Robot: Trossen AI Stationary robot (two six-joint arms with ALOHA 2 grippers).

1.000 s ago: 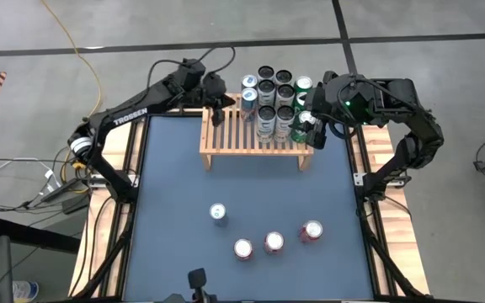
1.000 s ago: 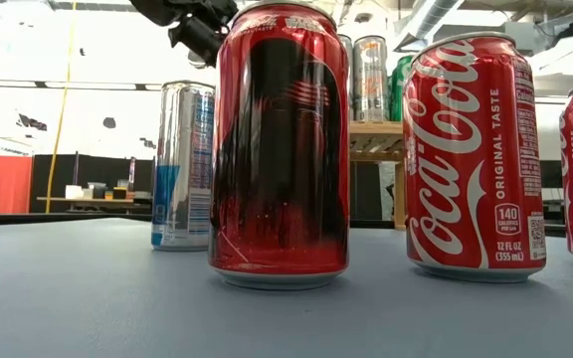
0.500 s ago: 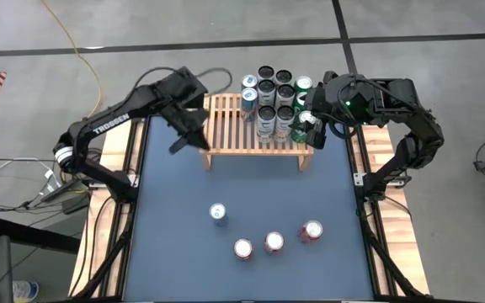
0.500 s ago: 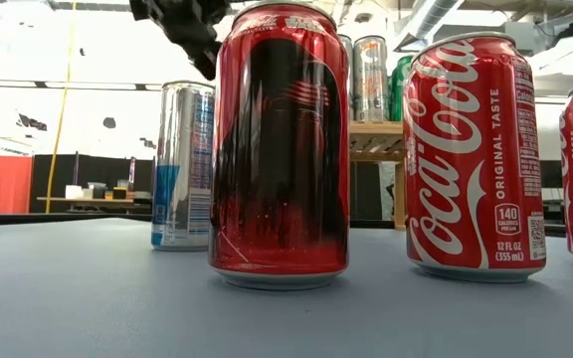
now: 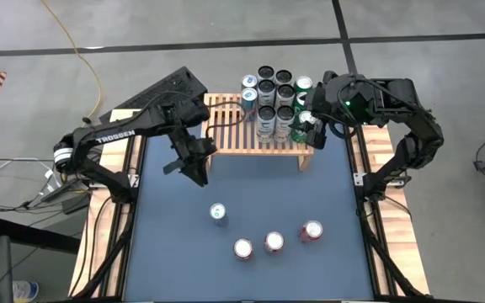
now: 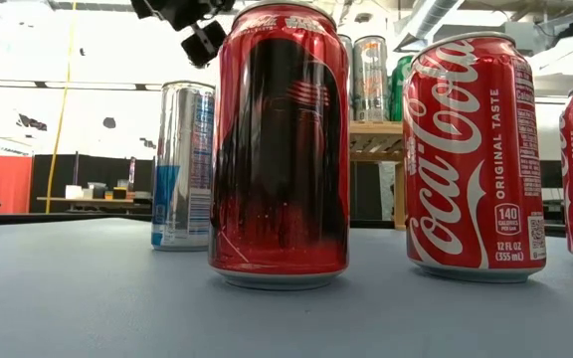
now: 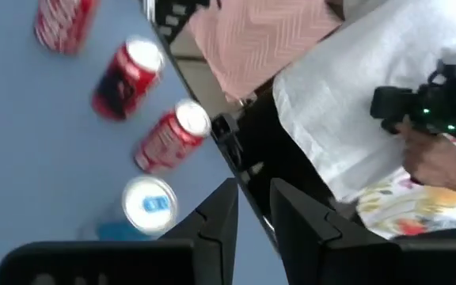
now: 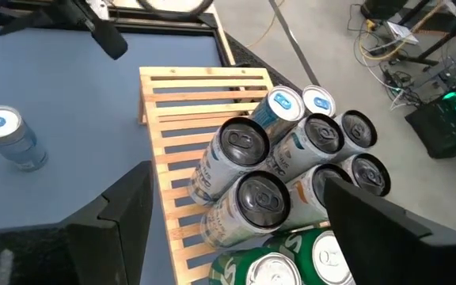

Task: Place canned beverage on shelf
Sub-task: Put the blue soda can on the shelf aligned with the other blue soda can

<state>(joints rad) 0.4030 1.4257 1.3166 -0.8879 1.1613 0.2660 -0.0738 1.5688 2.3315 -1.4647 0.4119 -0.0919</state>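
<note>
Left gripper (image 5: 194,167) over blue table (image 5: 167,244), at 8 o'clock off shelf (image 5: 226,139), jaws narrowly parted, empty. Slim blue can (image 5: 218,213) at 5 o'clock from it, upright; three red cans (image 5: 274,242) beyond. Cans (image 5: 274,105) crowd shelf's right half. Right gripper (image 5: 311,126) at shelf's 3 o'clock end, jaws wide, empty.

**Readable markings on my feeds**

From overhead I am reading "TROSSEN" in white letters along the left arm (image 5: 116,135), toward the left of the frame. At table level, right of centre, I am seeing a red can (image 6: 474,159) carrying the script "Coca‑Cola", with "ORIGINAL TASTE" running vertically beside it, "140" with "CALORIES PER CAN" in a small box, and "12 FL OZ (355 mL)" beneath. The darker red can (image 6: 281,144) at centre is showing me no legible words, and I am making out nothing on the slim silver-and-blue can (image 6: 181,164).
</note>
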